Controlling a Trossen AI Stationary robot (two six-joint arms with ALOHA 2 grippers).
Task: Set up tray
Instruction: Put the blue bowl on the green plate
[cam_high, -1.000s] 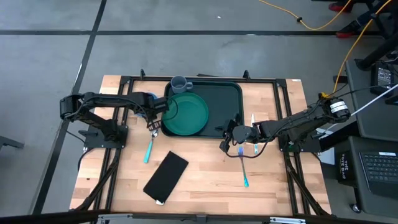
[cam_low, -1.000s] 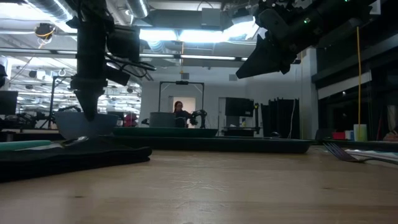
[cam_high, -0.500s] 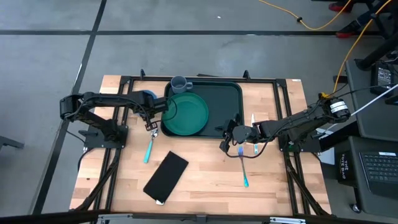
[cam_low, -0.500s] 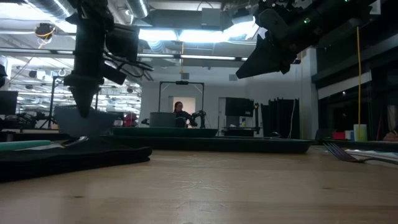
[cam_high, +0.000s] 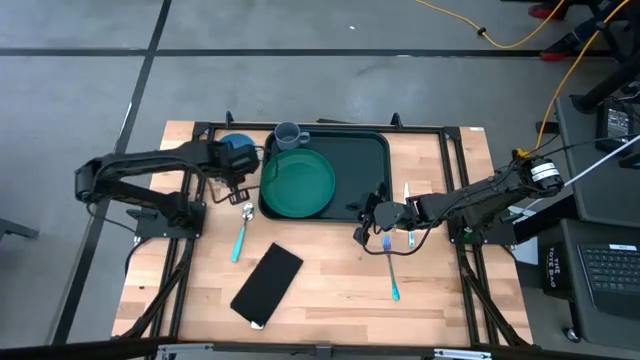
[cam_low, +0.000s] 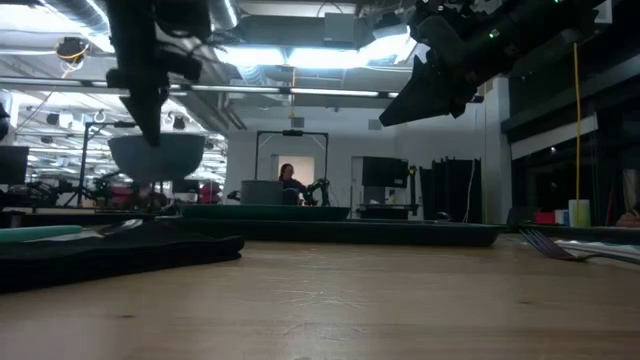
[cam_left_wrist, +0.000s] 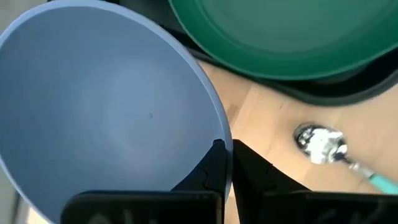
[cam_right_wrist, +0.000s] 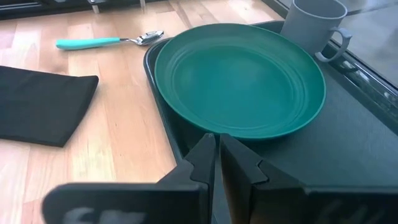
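The dark green tray (cam_high: 365, 160) lies at the table's far middle. On it sit a round green plate (cam_high: 298, 183) and a grey cup (cam_high: 288, 133). My left gripper (cam_high: 238, 170) hovers just left of the tray, shut on a blue bowl (cam_high: 237, 152), also seen as bowl (cam_low: 155, 158) in the low view. My right gripper (cam_high: 365, 222) hangs shut above the tray's near right corner (cam_right_wrist: 186, 155), touching nothing. A teal-handled spoon (cam_high: 243, 228) lies on the wood near the bowl. My left gripper (cam_left_wrist: 225, 147) pinches the blue bowl's rim (cam_left_wrist: 219, 127) on the side nearest the spoon, one finger inside the bowl and one outside. The fingers come from above, pointing down. The bowl hangs lifted clear of the table, opening upward.
A black napkin (cam_high: 267, 284) lies at the near left. A teal-handled fork (cam_high: 391, 268) and a second utensil (cam_high: 409, 225) lie right of the tray's near corner. Bare wood stretches along the near edge. Someone stands far back in the room (cam_low: 288, 180).
My left gripper has risen, carrying the blue bowl from the table surface up clear of it. The right arm has kept still.
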